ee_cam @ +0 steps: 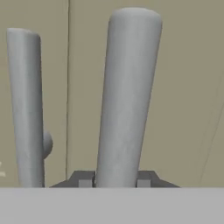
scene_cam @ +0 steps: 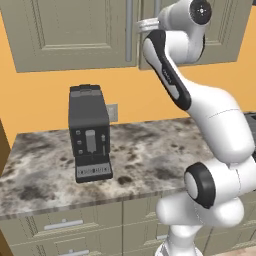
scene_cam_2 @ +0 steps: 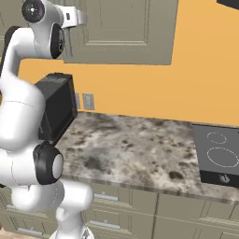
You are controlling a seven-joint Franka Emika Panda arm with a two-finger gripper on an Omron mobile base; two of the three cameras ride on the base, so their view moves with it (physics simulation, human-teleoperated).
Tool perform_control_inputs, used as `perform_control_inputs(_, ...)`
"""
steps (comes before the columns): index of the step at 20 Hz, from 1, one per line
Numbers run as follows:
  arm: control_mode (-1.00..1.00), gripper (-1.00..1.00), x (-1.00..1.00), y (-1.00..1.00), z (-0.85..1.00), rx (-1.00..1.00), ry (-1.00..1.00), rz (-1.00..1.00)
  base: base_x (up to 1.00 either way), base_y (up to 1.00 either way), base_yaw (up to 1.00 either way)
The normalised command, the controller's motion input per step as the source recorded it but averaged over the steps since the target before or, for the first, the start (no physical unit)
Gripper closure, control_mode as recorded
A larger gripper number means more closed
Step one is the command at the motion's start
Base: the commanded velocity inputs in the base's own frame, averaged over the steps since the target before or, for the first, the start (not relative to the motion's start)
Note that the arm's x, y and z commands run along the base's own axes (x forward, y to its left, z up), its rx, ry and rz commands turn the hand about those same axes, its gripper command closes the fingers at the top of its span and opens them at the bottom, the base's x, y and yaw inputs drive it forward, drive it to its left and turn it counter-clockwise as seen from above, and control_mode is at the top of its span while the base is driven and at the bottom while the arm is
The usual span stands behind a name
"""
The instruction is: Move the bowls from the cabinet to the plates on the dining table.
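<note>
We saw the end effector (ee_cam: 116, 183) in the hand view with its two dark finger tips (ee_cam: 83, 179) standing on both sides of a silver bar handle (ee_cam: 127, 96), very near to it or already touching. It looked pinched on this handle, but the frames did not show for sure that the contact was complete. In the left base view the end effector (scene_cam: 145, 24) was high at the wall cabinet (scene_cam: 70, 30), where the two doors meet.

A second handle (ee_cam: 25, 105) stood just beside the first one, on the neighbouring door. The gripped handle was a long bar; its long axis ran vertically along the door edge, and in the hand view it leaned only a little.

In our judgement the step in hand was to open the cabinet door. To do this well, the grip should be firm on the bar before any pull, and the pull should follow the arc of the door around its hinge, not a straight line, so that the fingers do not slide off.

The left door was closed and the right one only slightly ajar, so we could not see the bowls; we judged they were behind them on the shelf. Below the cabinet a dark coffee machine (scene_cam: 89, 132) stood on the desk (scene_cam: 150, 155) near its back edge, and a cooktop (scene_cam_2: 217, 156) lay at the right end.
</note>
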Motion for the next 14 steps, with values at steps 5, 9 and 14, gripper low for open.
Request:
perform_control_inputs(5, -1.0, 1.0, -0.93, -0.14, 0.29, 0.11, -0.17, 0.17, 0.0, 0.0, 0.0)
perform_control_inputs(9, -1.0, 1.0, -0.93, -0.33, 0.23, 0.16, -0.16, 0.16, 0.0, 0.0, 0.0)
perform_control_inputs(14, -1.0, 1.0, -0.94, -0.36, 0.24, 0.11, -0.17, 0.15, 0.0, 0.0, 0.0)
